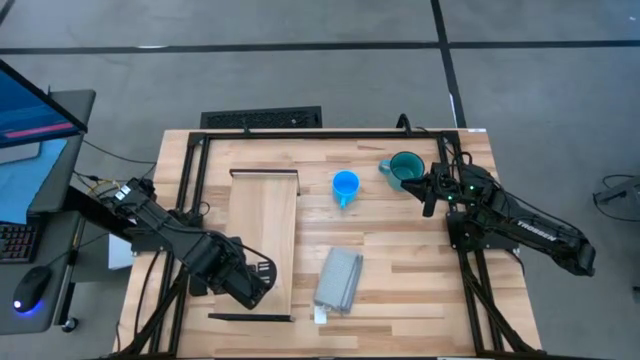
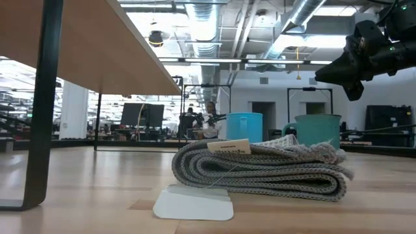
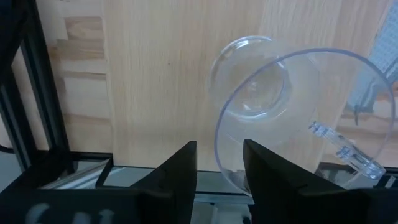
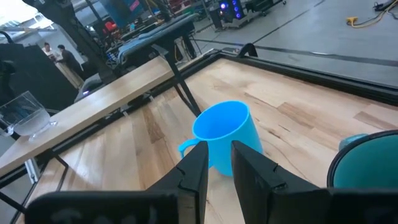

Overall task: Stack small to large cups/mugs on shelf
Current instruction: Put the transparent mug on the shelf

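A small clear cup [image 3: 280, 106] with a handle stands upright on its base near the near end of the pale wood shelf [image 1: 265, 225]; the right wrist view shows it too [image 4: 25, 115]. My left gripper [image 3: 219, 165] points down over it, open. One finger stands inside the rim and one outside, with gaps on both sides of the wall. The blue mug [image 1: 345, 185] and the teal mug [image 1: 406, 167] stand upright on the tabletop, right of the shelf. My right gripper [image 1: 430, 192] hovers level beside the teal mug, open and holding nothing.
A folded grey cloth [image 1: 338, 278] with a paper tag lies on the tabletop right of the shelf's near end. The shelf stands raised on dark legs [image 2: 45, 97]. A black metal frame [image 1: 190, 200] borders the table. A desk with a monitor stands off the table's left side.
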